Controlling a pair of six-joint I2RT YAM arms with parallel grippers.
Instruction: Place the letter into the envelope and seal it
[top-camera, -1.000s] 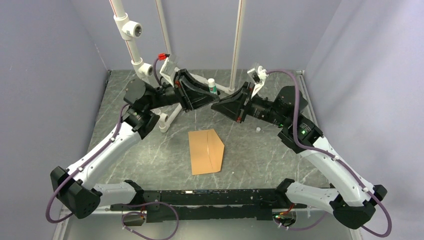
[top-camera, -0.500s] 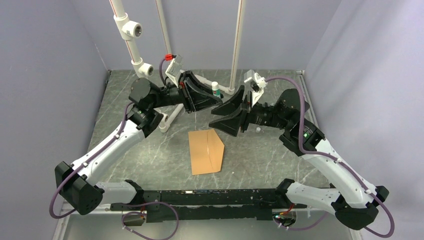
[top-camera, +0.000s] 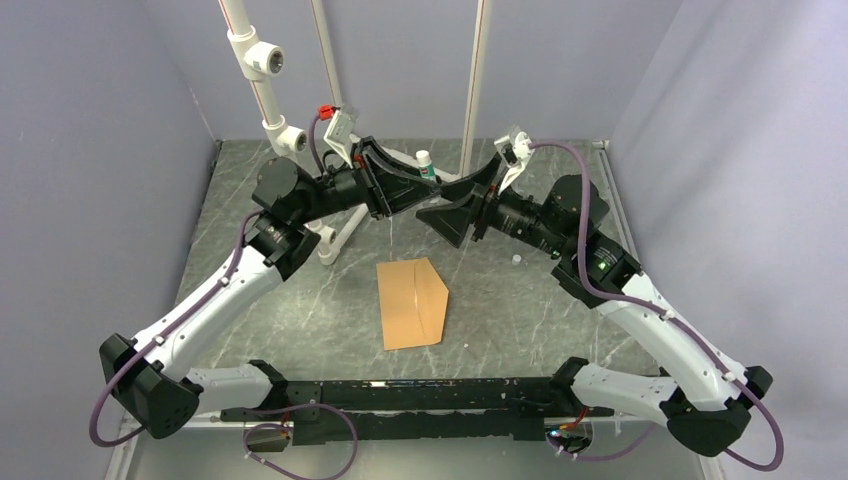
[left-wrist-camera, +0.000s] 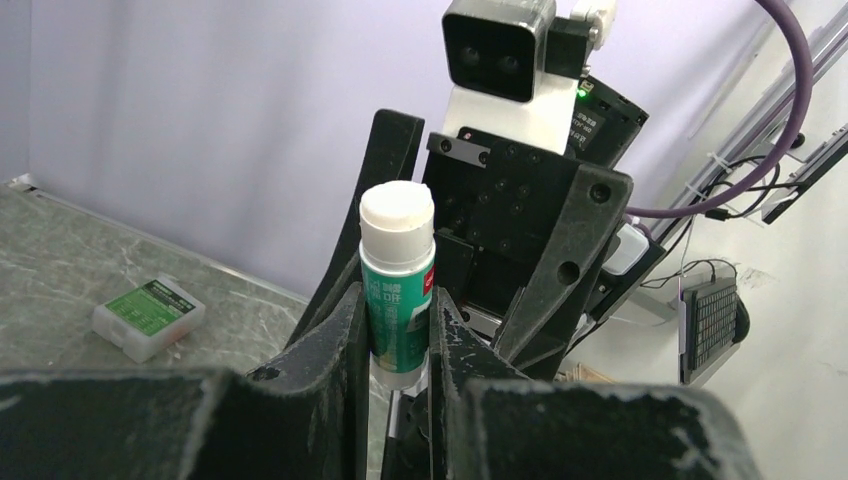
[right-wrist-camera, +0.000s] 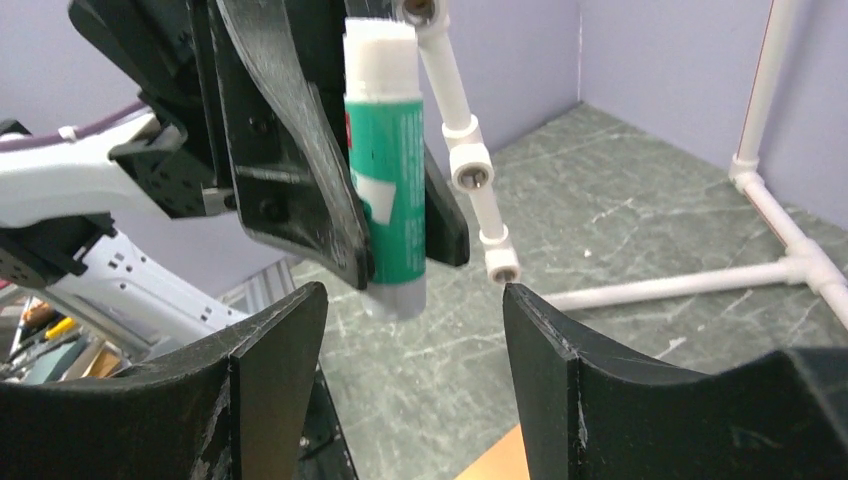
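The kraft-brown envelope (top-camera: 412, 302) lies flat mid-table, its pointed flap spread out to the right; one corner (right-wrist-camera: 500, 465) shows at the bottom of the right wrist view. The letter is out of view. My left gripper (top-camera: 425, 185) (left-wrist-camera: 397, 310) is raised at the back of the table, shut on an upright green-and-white glue stick (top-camera: 424, 163) (left-wrist-camera: 398, 280) (right-wrist-camera: 385, 170) with its cap on. My right gripper (top-camera: 455, 197) (right-wrist-camera: 415, 300) faces it from the right, jaws wide open, just below the stick's lower end and not touching it.
A white pipe frame (top-camera: 340, 225) (right-wrist-camera: 760, 160) stands at the back of the table behind both grippers. A tiny white cap (top-camera: 516, 260) lies right of the envelope. A small white box with a green label (left-wrist-camera: 148, 318) sits on the table near the wall.
My right gripper has gone from shut to wide open, dipping and then rising back beside the glue stick. The left gripper kept hold of the stick and barely shifted.
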